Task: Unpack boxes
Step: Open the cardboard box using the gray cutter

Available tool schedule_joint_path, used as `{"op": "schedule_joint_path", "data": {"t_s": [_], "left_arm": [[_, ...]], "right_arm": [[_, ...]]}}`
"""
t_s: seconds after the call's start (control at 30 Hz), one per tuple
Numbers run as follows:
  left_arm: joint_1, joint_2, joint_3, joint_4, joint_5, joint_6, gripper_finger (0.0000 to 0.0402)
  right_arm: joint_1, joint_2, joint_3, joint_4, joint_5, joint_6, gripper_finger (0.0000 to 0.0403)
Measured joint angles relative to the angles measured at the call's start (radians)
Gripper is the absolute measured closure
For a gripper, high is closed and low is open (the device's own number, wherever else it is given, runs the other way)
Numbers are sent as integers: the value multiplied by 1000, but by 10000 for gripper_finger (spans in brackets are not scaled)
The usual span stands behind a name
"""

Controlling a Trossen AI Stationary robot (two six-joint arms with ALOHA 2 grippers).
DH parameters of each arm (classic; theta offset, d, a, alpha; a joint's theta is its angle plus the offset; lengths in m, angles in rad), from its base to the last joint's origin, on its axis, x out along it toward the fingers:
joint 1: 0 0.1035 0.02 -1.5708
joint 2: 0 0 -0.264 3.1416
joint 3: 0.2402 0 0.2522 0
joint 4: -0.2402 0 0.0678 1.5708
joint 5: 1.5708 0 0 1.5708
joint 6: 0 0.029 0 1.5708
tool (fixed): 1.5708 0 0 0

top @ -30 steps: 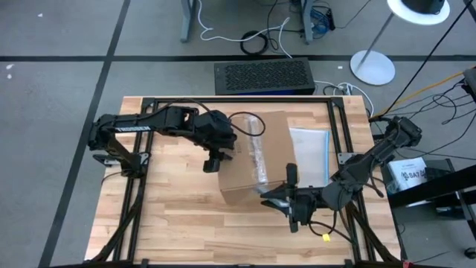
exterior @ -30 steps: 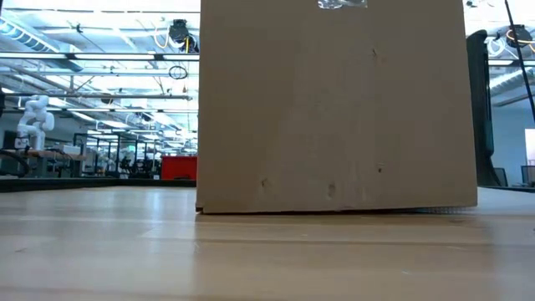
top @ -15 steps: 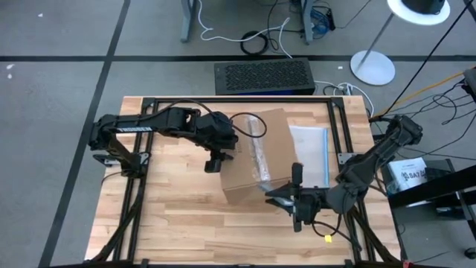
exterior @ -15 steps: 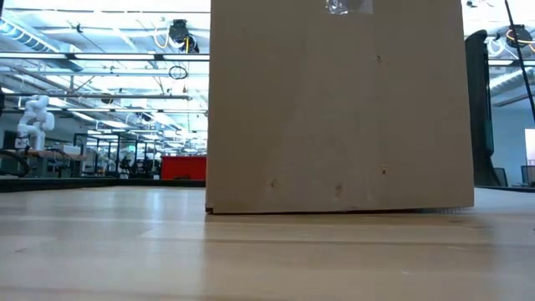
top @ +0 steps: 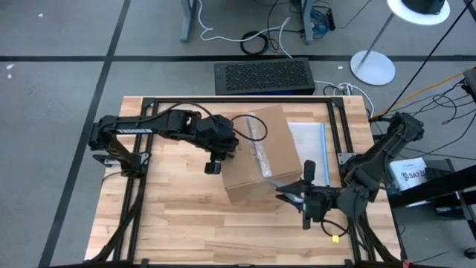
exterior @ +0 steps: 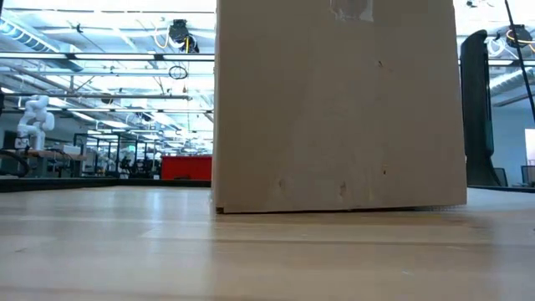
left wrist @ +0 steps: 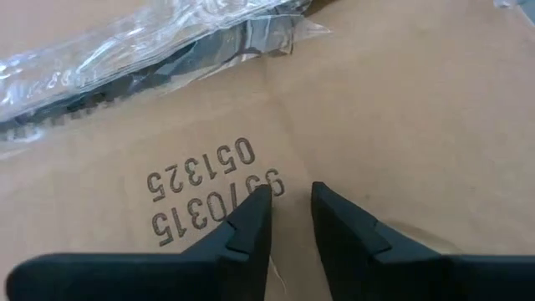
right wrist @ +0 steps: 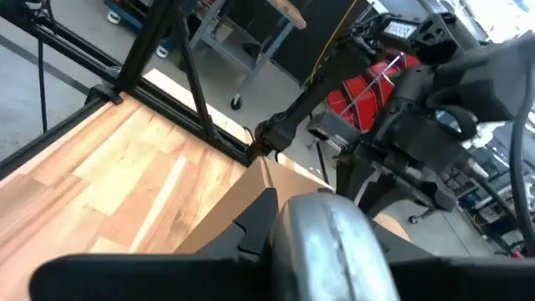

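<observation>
The box [top: 262, 156], a brown cardboard carton, stands near the middle of the wooden table [top: 171, 223], a little to the right, and it fills about a third of the low view. A strip of crumpled clear tape [top: 262, 152] runs across its top. The left gripper [top: 215, 160] is at the left side of the box; in its wrist view the two dark fingers [left wrist: 242, 230] stand only a narrow gap apart, just above the cardboard with printed numbers, and they hold nothing. The right gripper [top: 303, 195] is at the near right corner of the box; a silver-grey tool, probably a box cutter, lies between its fingers, but I cannot tell if it grips it firmly. A clear pouch [top: 309, 149] lies on the table to the right of the box. The risk, in my judgement, is that the right arm cuts the tape while the left gripper does not press the box, so the light carton slides or tips. The tape could also tear and stay stuck.
</observation>
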Motion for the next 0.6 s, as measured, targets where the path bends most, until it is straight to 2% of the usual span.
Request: {"op": "schedule_joint_path", "data": {"t_s": [0.3, 0.43, 0.6], "left_arm": [[1, 0, 0, -7, -8, 1, 313], [1, 0, 0, -7, -8, 0, 313], [1, 0, 0, -6, -8, -1, 313]], "right_arm": [[10, 0, 7, 15, 16, -2, 338], [13, 0, 13, 96, -43, -60, 338], [-4, 3, 13, 109, -79, -65, 338]]}}
